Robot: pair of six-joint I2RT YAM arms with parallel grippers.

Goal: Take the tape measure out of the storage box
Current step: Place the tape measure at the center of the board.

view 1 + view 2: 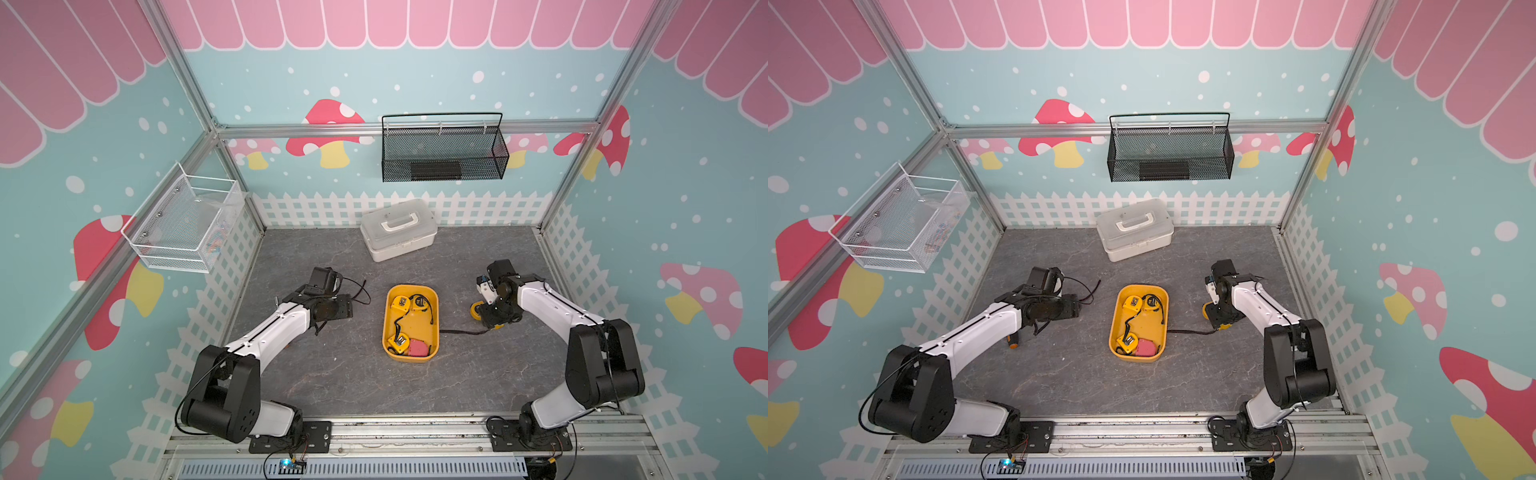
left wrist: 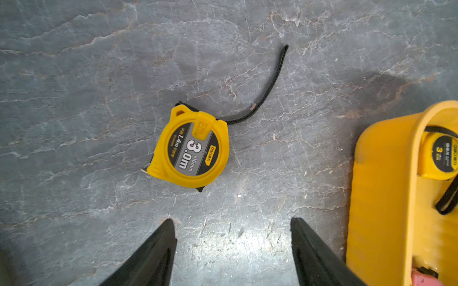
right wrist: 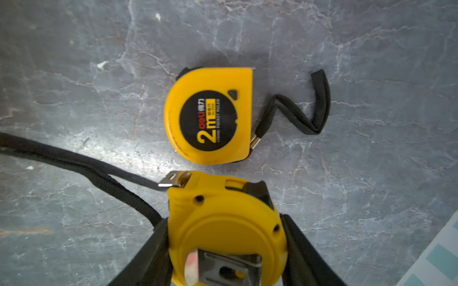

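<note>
**Box (image 1: pixel 432 349), centre of table (image 1: pixel 353 386).** Orange-yellow tub, no lid.
- Near end: one yellow tape (image 1: pixel 398 341), with a pink item (image 1: pixel 416 349) touching it; whether that is a tape, I cannot tell.

**Right jaws.** Closed on a yellow tape (image 3: pixel 223 215), gripped across its case with the belt clip facing the wrist camera.
- The tape is outside the box on its right side, low over the table.
- Its black strap (image 1: pixel 459 332) trails back to the box wall.

**2m tape (image 3: pixel 209 115).** Lies flat on the table just beyond the held one, apart from it, strap (image 3: pixel 319 104) loose. It is out of the box.

**Left jaws.** Open and empty, over bare table left of the box.

**3.0m tape (image 2: pixel 190 146).** Lies flat on the table just ahead of the left jaws. It is out of the box.

**Box, far end.** Two yellow tapes (image 1: pixel 400 302) (image 1: pixel 419 301) lie side by side, straps loose on the floor of the box.

**White case (image 1: pixel 399 230), back of table.** Lid shut, not involved.

**Status (judgement).** Two tapes are out and a third is extracted but not yet released. Three yellow tapes, and possibly the pink item, are left in the box. That is about half done, if all are wanted.
</note>
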